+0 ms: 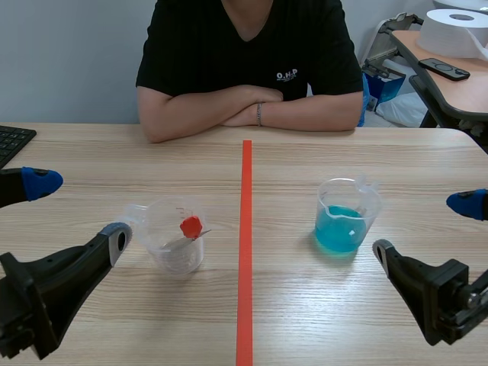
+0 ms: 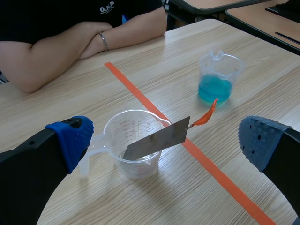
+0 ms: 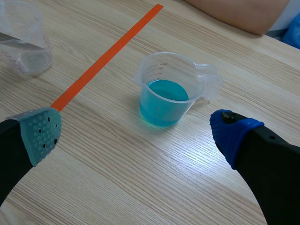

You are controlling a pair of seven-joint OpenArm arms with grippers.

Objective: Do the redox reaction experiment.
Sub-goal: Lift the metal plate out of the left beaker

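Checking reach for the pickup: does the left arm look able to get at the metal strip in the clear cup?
Probably yes. The left gripper is open, and the metal strip leans out over the rim of the clear cup just ahead of it, with nothing between.

- Office or test room, set up for a bench experiment.
- Wood-grain table point(image 1: 320, 305) with an orange tape line point(image 1: 245, 252); plain grey wall point(image 1: 69, 53) upper left.
- Keyboard point(image 1: 11, 142) at left edge.
- Second desk point(image 1: 457, 90) upper right: paper roll point(image 1: 456, 32), black remote-like device point(image 1: 444, 69).
- Person point(image 1: 248, 61) seated top centre, arms folded.
- Graduated plastic cup point(image 1: 347, 216) of blue liquid, right of centre.
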